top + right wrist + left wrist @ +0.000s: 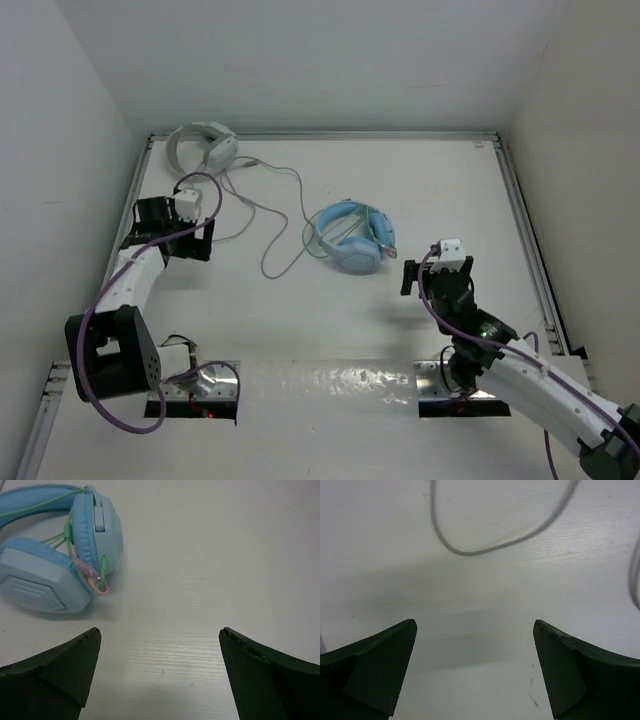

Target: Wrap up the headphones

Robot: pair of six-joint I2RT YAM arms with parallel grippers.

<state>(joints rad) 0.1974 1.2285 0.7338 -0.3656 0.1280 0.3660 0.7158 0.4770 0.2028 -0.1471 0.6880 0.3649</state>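
The white and light-grey headphones (200,146) lie at the far left corner of the table. Their thin grey cable (272,238) trails right and toward me in loose loops. My left gripper (172,232) is open and empty, just on the near side of the headphones, over bare table. In the left wrist view a cable loop (470,551) lies beyond the open gripper (474,625). My right gripper (437,280) is open and empty at the right. It hovers over bare table in the right wrist view (160,632).
Light blue headphones (350,237) lie mid-table, left of my right gripper, and show at the upper left of the right wrist view (50,580). White walls enclose the table, and a metal rail (530,240) runs along its right side.
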